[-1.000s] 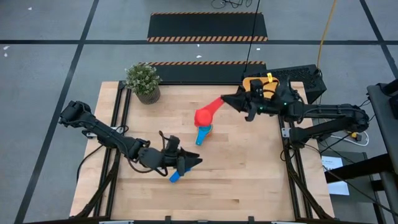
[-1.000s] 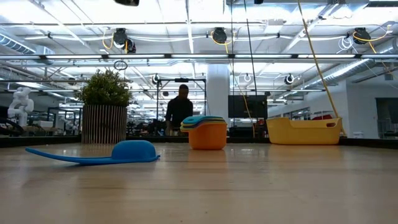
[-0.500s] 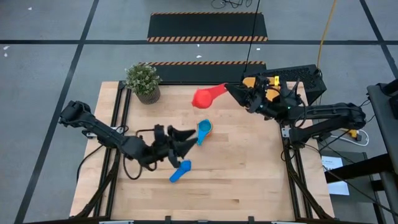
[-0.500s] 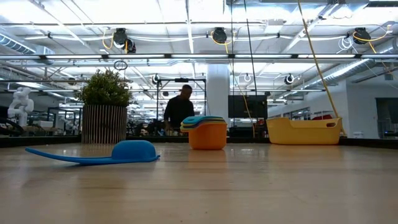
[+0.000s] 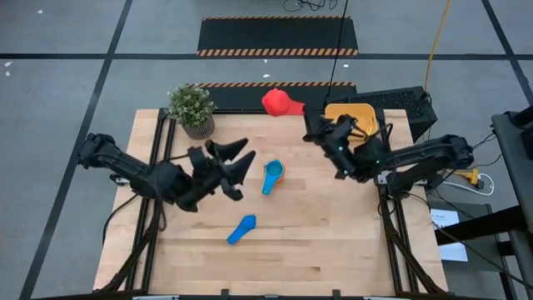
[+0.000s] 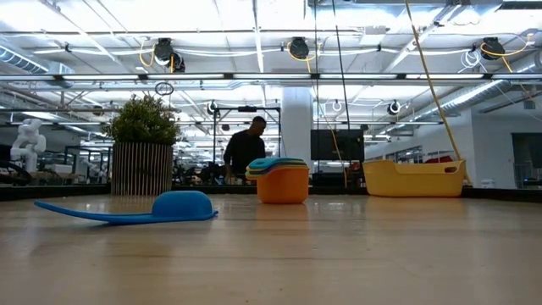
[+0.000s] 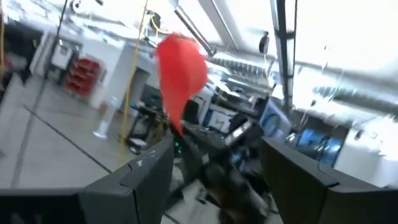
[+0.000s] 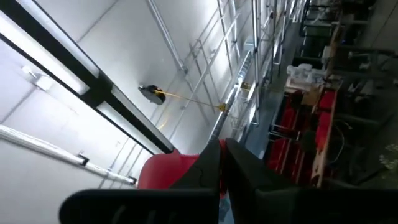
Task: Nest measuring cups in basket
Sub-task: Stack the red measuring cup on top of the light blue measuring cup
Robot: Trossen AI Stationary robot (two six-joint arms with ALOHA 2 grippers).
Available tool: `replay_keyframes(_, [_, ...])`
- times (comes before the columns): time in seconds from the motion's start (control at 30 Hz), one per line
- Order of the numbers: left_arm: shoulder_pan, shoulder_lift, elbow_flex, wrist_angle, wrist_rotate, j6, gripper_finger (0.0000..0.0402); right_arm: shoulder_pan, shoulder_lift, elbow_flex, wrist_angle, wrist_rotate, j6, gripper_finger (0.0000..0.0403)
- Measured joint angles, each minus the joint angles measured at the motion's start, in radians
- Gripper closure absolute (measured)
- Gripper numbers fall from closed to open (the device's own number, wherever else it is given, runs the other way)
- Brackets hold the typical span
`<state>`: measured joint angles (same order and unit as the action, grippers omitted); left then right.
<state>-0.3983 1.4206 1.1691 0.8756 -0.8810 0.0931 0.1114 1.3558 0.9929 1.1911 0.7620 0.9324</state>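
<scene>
From above, the right gripper (image 5: 306,117) pinches the red cup (image 5: 281,102) beside the basket (image 5: 360,125); the left gripper (image 5: 237,160) gapes empty. Low down, the blue cup (image 6: 135,209) lies flat, a cup stack (image 6: 280,180) behind. Right wrist: fingers (image 8: 205,171) clamp red.

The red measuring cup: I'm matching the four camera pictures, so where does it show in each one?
High view: red measuring cup at the table's far edge, held by the right gripper, beside the basket.
Low view: not in it.
Left wrist view: upper middle, raised on the right arm.
Right wrist view: bottom centre, between the shut fingers.
Shared landmark: the right gripper holding its handle.
</scene>
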Motion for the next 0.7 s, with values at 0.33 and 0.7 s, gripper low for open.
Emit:
replay_keyframes(0.33, [0.130,0.014,0.168,-0.284,0.035,-0.072,0.0162,0.039,0.113,0.180,0.078,-0.015,-0.354,0.0403])
replay_keyframes(0.7, [0.234,0.025,0.168,-0.165,0.304,-0.132,0.0162,-0.042,0.128,0.237,0.078,-0.219,-0.473,0.0403])
